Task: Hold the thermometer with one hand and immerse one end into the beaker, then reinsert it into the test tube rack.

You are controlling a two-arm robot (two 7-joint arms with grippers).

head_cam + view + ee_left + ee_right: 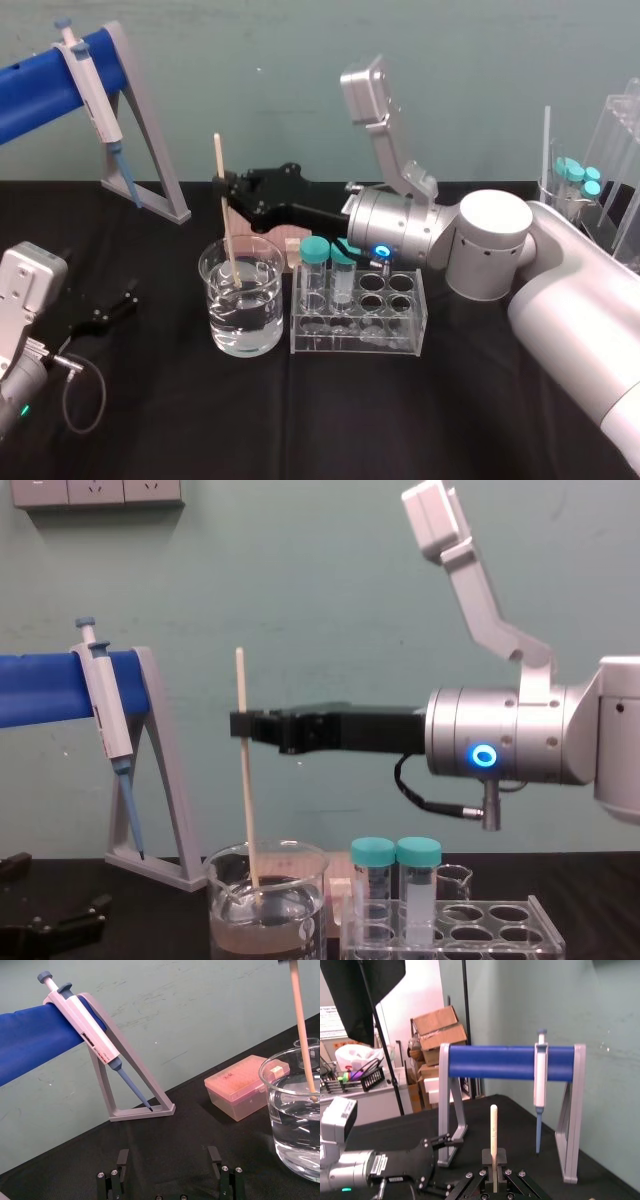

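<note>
Right hand (pixel 240 725) reaches in level from 3 o'clock and pinches the thermometer (pixel 246 790) about a third of the way down from its top. The rod is near upright with a slight lean.

Its lower end is inside the beaker (pixel 262 322), at or just under the water line. I can't tell how deep it is or whether it touches glass. My read is that the dip is in progress.

- To do it well, ease straight down until the end is clearly wet, and stop short of the bottom.
- Lift vertically until the end clears the rim. Any sideways move before that risks knocking the beaker.
- The test tube rack (pixel 405 330) sits just beside the beaker at its 3 o'clock, so the traverse is short.
- Aim for an empty hole away from the teal-capped tubes (pixel 316 262), square the rod up, then lower.

Left hand (pixel 170 1176) sits low over the desk (pixel 150 420) at the beaker's 8 o'clock, spread and idle. The pipette stand (pixel 150 150) at 10 o'clock is out of the path.
</note>
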